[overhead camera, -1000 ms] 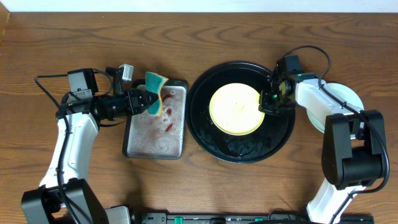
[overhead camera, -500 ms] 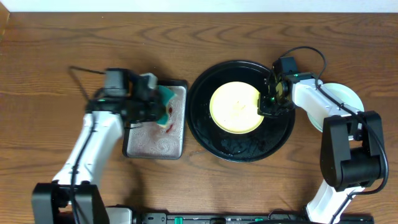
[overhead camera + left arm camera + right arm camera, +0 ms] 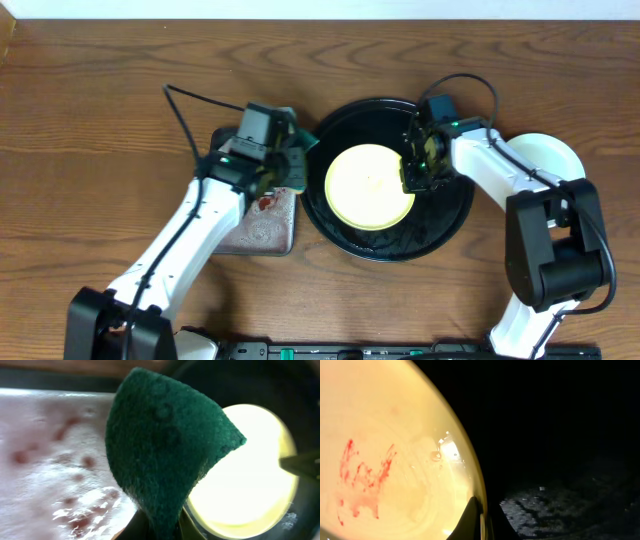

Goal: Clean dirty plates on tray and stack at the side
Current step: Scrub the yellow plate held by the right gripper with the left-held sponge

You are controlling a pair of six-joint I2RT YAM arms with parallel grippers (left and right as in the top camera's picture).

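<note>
The yellow plate (image 3: 368,188) is lying inside the tray (image 3: 440,228), a little toward the tray's left half. The right fingers (image 3: 413,168) are clenching its rim on the side facing the tray's right edge. Whether they are lifting that edge off the tray floor cannot be told.

The left fingers (image 3: 283,162) are grasping a green sponge (image 3: 165,445) and hovering at the tray's left rim, above the gap between the tray and the grey metal tray (image 3: 262,230) just outside it. In the left wrist view the sponge's free corner is pointing inward, and the plate is showing directly past that corner, toward the tray's centre.

A red smear (image 3: 362,480) is sitting on the plate's face, away from the pinched rim and nearer the plate's middle. The dirt is therefore lying between the two sets of fingers, along a line running from the tray's left rim to its right.

The plate is round, so its orientation is making no difference; only the side of approach matters. The left arm seems to be the one to bring the sponge inward and down, pushing toward the right fingers, which are bracing the far rim.

A pale plate (image 3: 552,160) is resting on the desk (image 3: 100,90) just outside the tray's right edge, nearer the right arm
</note>
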